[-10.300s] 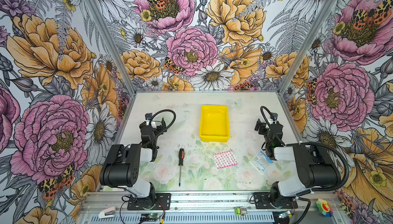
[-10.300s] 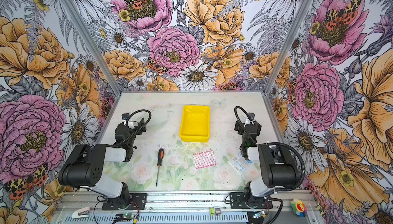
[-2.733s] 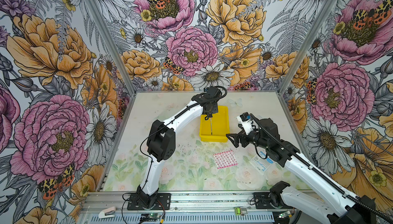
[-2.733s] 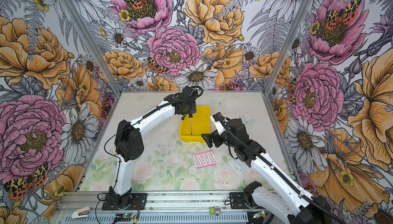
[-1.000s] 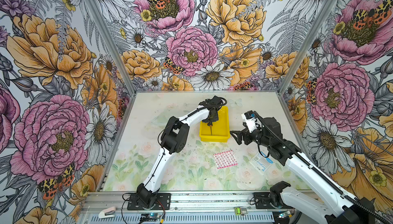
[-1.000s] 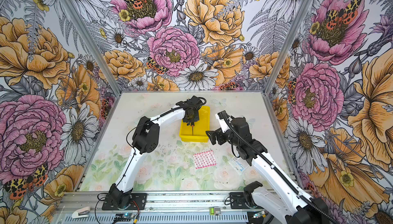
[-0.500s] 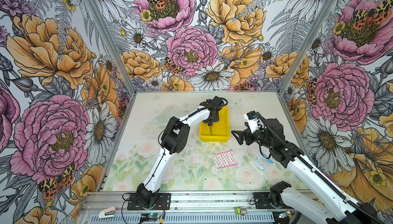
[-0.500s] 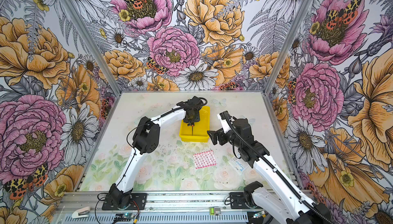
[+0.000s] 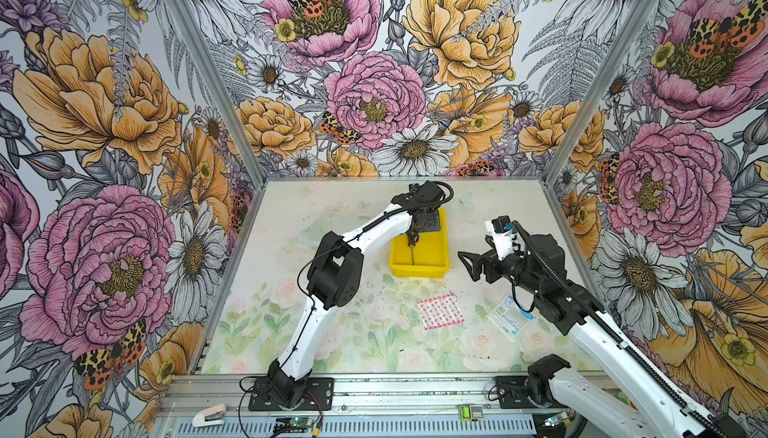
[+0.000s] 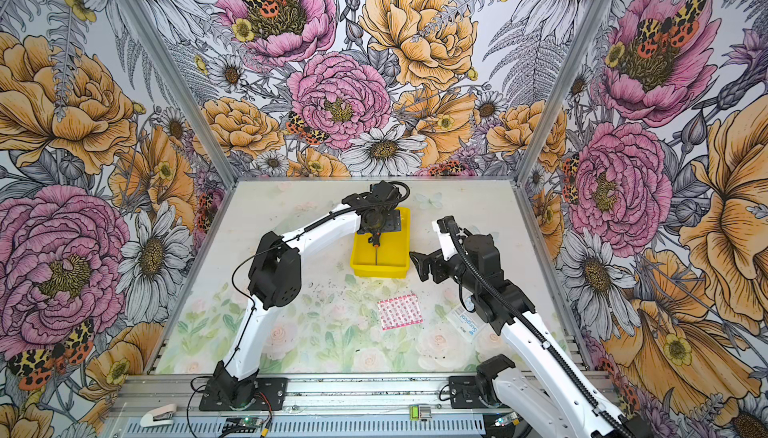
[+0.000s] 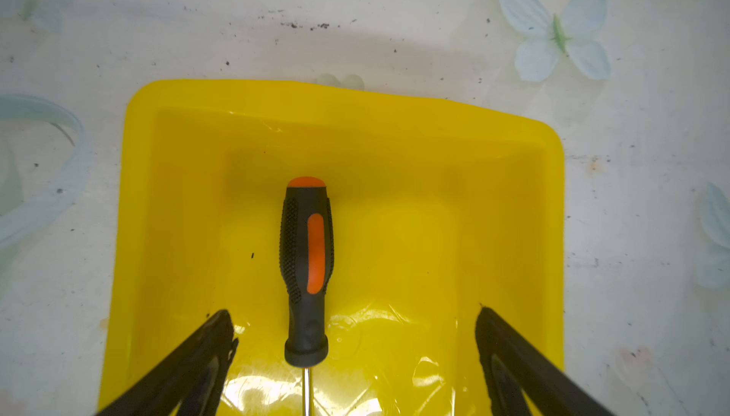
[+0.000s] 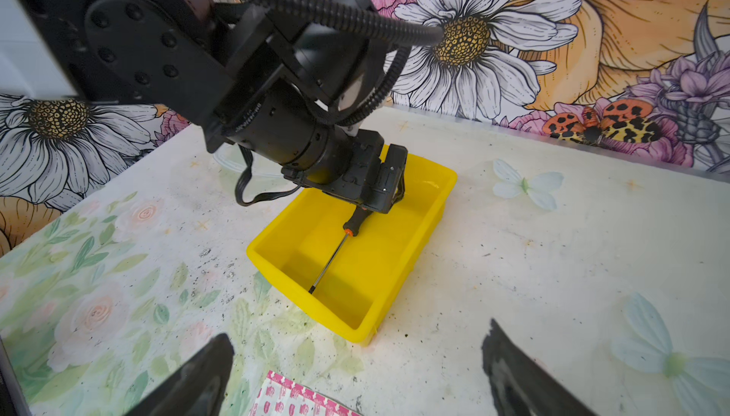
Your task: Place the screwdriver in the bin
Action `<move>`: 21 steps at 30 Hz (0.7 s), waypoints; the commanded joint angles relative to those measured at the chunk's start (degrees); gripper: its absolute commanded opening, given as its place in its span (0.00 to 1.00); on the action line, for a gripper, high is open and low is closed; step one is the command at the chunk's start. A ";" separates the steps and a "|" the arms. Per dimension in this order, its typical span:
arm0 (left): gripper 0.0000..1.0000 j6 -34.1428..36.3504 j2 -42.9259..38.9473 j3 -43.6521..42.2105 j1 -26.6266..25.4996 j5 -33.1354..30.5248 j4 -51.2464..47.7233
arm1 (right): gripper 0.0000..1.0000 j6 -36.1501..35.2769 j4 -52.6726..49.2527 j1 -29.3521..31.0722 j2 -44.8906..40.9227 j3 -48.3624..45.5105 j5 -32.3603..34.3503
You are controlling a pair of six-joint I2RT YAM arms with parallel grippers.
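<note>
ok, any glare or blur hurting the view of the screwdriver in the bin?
Left wrist: white glare on the glossy bin floor around the shaft, screwdriver handle sharp, left fingers soft-edged. Right wrist: wide-angle stretch toward the edges, right fingers blurred, shaft readable. Both top views: even light, no glare, screwdriver tiny.

Your overhead light is bright and even; both top views are sharp across the pale flower-printed bench (image 9: 291, 223). In the left wrist view, white glare streaks the glossy floor of the bright yellow plastic bin (image 11: 545, 236), and a grey shadow lies on the bench beyond its far rim. The black left end effector (image 11: 352, 312) and right end effector (image 12: 357, 339) are blurred in their wrist views.
</note>
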 commanded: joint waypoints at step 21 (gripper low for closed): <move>0.99 20.18 -39.06 -39.77 1.30 -7.06 10.05 | 0.99 10.20 -0.05 -1.50 -3.51 -3.69 24.46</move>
